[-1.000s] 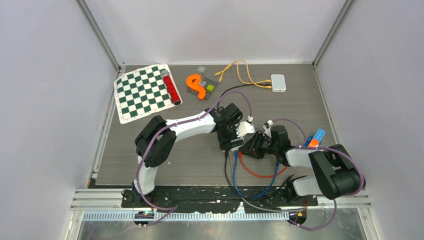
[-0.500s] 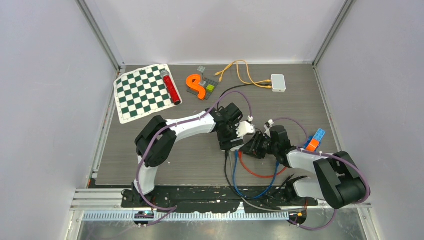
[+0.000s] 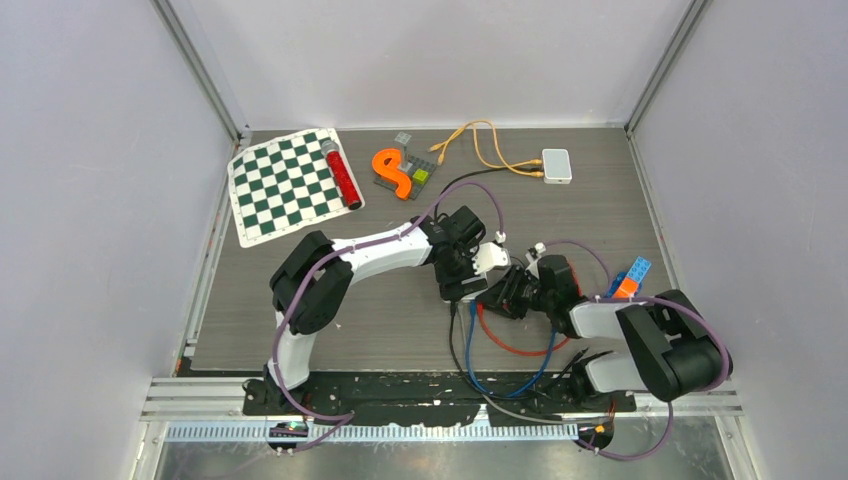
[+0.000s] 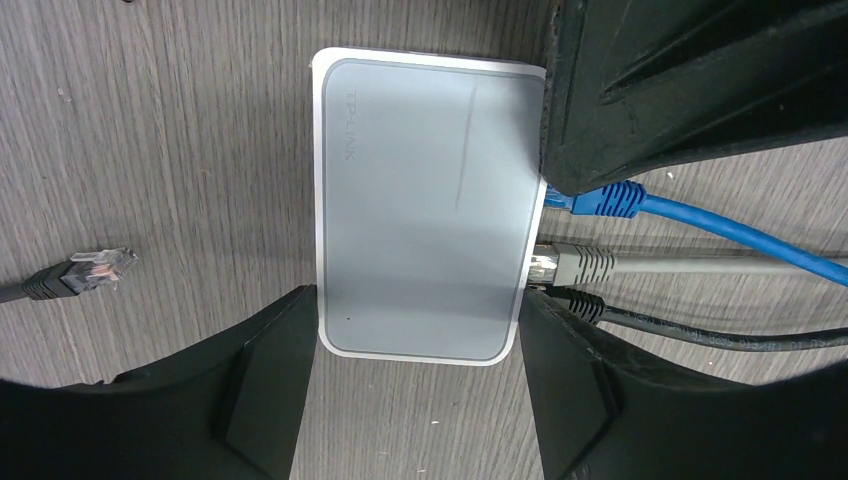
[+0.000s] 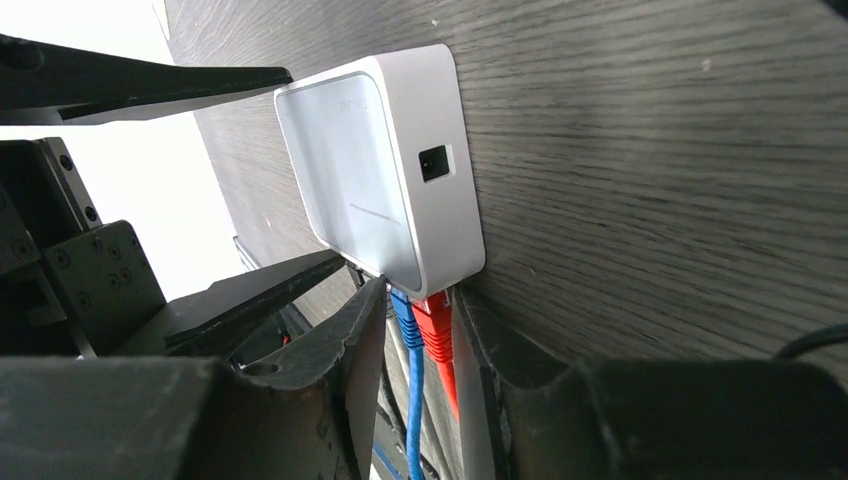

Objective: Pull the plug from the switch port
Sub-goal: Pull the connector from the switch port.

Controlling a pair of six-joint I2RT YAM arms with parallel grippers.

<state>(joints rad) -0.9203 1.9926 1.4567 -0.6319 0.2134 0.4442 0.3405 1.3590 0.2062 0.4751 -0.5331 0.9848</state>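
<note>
**Closing on the plugs, extraction not begun**

On the desk [image 3: 560, 220], the switch [image 4: 420, 210] sits clamped in the left hand [image 4: 415, 320]. The right hand [image 5: 420, 330] has narrowed, straddling the blue plug [image 5: 403, 310] and red plug [image 5: 436, 335], both seated; whether it grips cannot be told.

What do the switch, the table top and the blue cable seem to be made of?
The switch looks like smooth plastic, pale grey with a soft sheen. The table top seems to be matte grey laminate, judging by its fine wood-grain streaks. The blue cable likely has a rubbery plastic jacket, with a ribbed moulded boot.
</note>
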